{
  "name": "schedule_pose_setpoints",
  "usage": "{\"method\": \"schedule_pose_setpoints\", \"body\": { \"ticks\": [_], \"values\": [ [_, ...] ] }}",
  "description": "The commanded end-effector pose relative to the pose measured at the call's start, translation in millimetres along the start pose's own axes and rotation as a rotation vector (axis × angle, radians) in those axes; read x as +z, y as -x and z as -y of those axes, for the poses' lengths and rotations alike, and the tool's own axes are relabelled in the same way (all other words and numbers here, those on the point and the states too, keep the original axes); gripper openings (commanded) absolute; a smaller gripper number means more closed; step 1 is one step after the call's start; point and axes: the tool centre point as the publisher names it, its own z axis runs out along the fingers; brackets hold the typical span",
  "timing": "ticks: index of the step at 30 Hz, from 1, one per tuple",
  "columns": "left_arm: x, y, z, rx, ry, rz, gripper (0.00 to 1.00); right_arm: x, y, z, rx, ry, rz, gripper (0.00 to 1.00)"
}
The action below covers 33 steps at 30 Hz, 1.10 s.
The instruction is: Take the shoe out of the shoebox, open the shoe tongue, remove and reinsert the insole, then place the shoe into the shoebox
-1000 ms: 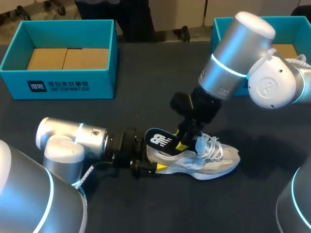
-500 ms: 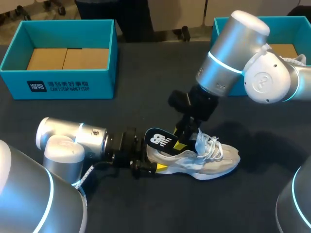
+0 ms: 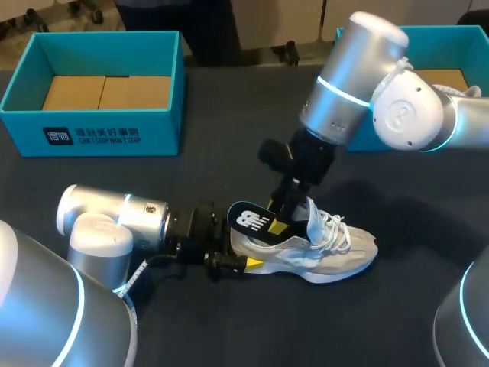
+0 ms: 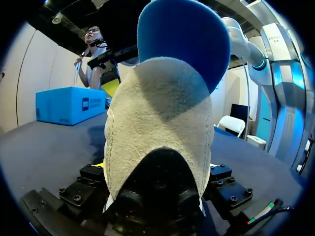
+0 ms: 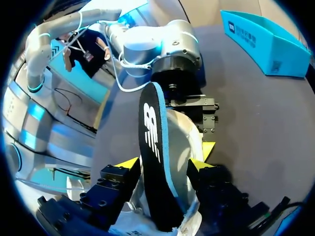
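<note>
We see the shoe (image 3: 328, 256) on its sole at the table (image 3: 229, 329) front-middle. Left gripper (image 3: 244, 256) clamps the heel. Right gripper (image 3: 284, 222) is at the raised insole (image 3: 252, 222), grip we cannot tell. Teal shoebox (image 3: 99, 130) far-left corner, second shoebox (image 3: 348, 42) far-right.

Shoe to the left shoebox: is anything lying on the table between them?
Nothing: the head view shows bare table between the shoe and the left shoebox.

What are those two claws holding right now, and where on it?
The left claw grips the sneaker by its heel; the right claw pinches the black insole by its side edges, just above the sneaker's opening.
</note>
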Motion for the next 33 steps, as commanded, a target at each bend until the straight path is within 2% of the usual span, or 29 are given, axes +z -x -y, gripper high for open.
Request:
{"method": "schedule_pose_setpoints", "body": {
  "ticks": [1,5,16,19,25,31,32,33],
  "values": [
    [1.0,0.3,0.6,0.0,0.002,-0.001,0.0,9.3,2.8,-1.9,0.009,-0.002,-0.028,0.59],
    [1.0,0.3,0.6,0.0,0.002,-0.001,0.0,12.2,-1.2,-2.2,0.016,-0.004,-0.041,0.51],
    [1.0,0.3,0.6,0.0,0.002,-0.001,0.0,13.2,-13.5,-1.4,0.034,-0.002,-0.054,0.45],
    [1.0,0.3,0.6,0.0,0.002,-0.001,0.0,13.0,-15.2,-1.8,0.026,0.012,-0.057,0.36],
    [1.0,0.3,0.6,0.0,0.002,-0.001,0.0,12.5,-20.6,-5.6,0.014,0.025,-0.06,0.24],
    [1.0,0.3,0.6,0.0,0.002,-0.001,0.0,13.0,-23.6,-4.9,0.018,0.027,-0.061,0.2],
    [1.0,0.3,0.6,0.0,0.002,-0.001,0.0,13.1,-23.6,-4.9,0.017,0.031,-0.058,0.18],
    [1.0,0.3,0.6,0.0,0.002,-0.001,0.0,13.3,-23.6,-4.9,0.015,0.033,-0.056,0.08]
  ]
}}
